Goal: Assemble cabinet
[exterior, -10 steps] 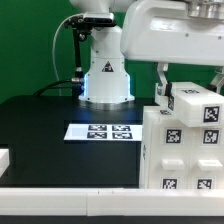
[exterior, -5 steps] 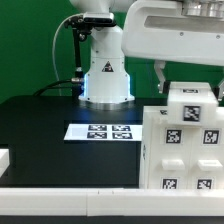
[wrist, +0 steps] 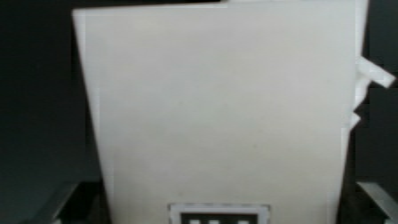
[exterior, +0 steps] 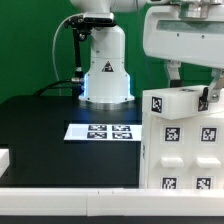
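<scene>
1. While the arm hangs over the exterior view's right side, the gripper (exterior: 190, 88) sits at the top of the cabinet (exterior: 185, 145), one finger (exterior: 175, 73) showing behind the white tagged piece (exterior: 178, 102) up there and another in front of its near face. Looks to me like it's clamped on that piece, fingers on either side of it.
2. Cabinet stands on the black table (exterior: 45, 130) at the exterior view's right, just beside the marker board (exterior: 100, 131), not overlapping it as far as I can see.
3. Wrist view is pretty much filled by a big white panel (wrist: 214, 100), so no help on alignment there.
4. My guess at the step: seating this top piece onto the cabinet body. It sits slightly skewed against the box below.
5. Next move probably needs squaring it up with the body's edges and pressing down evenly, otherwise it'll jam or pop off.
</scene>
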Tool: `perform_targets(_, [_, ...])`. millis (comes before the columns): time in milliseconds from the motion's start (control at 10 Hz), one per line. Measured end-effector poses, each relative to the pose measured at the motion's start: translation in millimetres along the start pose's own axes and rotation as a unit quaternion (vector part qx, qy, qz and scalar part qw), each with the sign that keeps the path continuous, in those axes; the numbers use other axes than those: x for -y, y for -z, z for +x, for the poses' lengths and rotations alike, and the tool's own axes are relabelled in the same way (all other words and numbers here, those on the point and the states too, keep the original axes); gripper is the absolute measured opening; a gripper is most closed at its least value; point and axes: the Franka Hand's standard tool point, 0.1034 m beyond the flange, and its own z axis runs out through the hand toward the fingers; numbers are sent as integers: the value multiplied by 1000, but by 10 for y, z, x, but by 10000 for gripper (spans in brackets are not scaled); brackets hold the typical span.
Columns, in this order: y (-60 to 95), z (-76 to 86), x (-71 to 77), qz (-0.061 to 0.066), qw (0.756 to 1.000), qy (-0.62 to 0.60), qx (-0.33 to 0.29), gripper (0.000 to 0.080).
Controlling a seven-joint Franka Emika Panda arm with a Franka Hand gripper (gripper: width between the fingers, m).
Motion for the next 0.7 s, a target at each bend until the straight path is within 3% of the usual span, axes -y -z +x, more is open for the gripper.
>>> perform_targets(300, [-2,22,-19,3,992,-123,22,553])
perform_targets(700, [-3,5,-4,4,938,-341,57,553])
